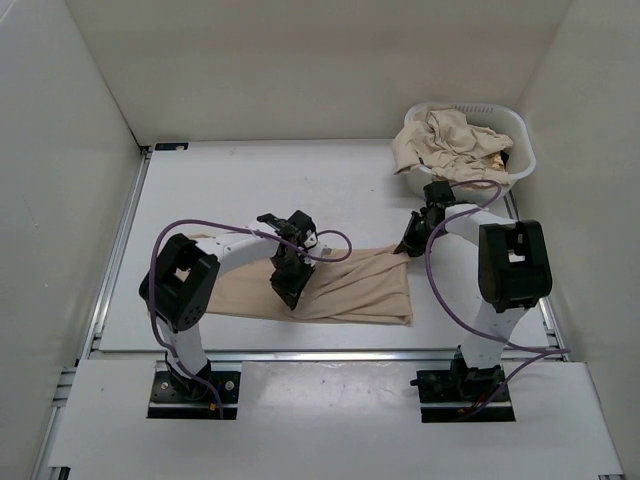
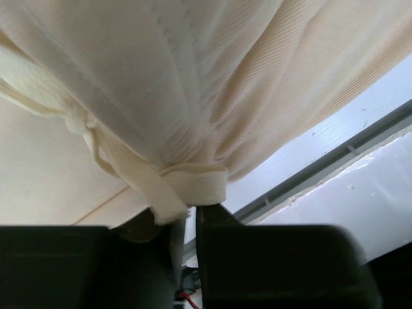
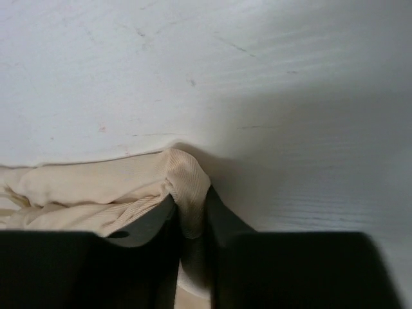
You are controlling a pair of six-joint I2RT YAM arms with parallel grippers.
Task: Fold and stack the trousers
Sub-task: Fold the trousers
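At the near middle of the counter (image 1: 250, 190), you have one pair of tan trousers (image 1: 350, 290) lying flat as a long band. It runs from beside the left arm across to a squared end on the right. Your left hand (image 1: 290, 292) is down on the middle of that band and closed tight. The left wrist view shows its dark fingers (image 2: 277, 264) pinching a gathered fold of the cloth just under a cream tape tie (image 2: 193, 183). Your right hand (image 1: 408, 247) sits at the far right corner of the trousers, also closed, its fingers (image 3: 290, 270) nipping a small ridge of ribbed fabric just above the white surface. In the far right corner of the counter stands a white slotted laundry basket (image 1: 524, 150), with a heap of crumpled tan clothing (image 1: 445, 140) inside.
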